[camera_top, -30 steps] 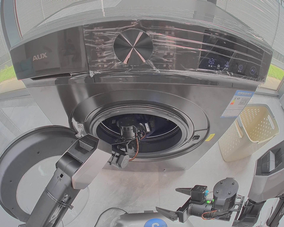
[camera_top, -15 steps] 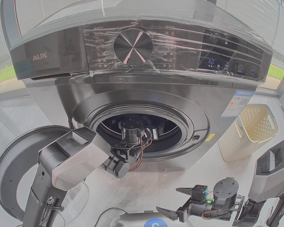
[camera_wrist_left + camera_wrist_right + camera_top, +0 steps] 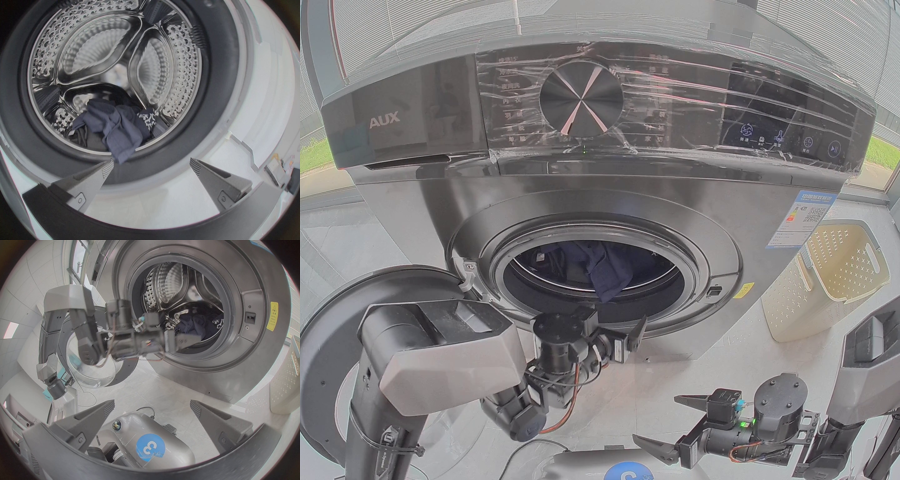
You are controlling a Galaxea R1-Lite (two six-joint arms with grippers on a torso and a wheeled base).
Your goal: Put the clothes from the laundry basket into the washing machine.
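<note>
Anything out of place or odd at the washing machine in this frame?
One thing: the navy clothes lie at the very front of the drum, and one flap hangs over its lip onto the grey gasket. It could get pinched if the door closes. Nothing else stands out.

Pale tiled floor (image 3: 650, 387), thin dark cable (image 3: 532, 440) lying on it, what may be grass (image 3: 314, 155) outside at the far edges
</note>
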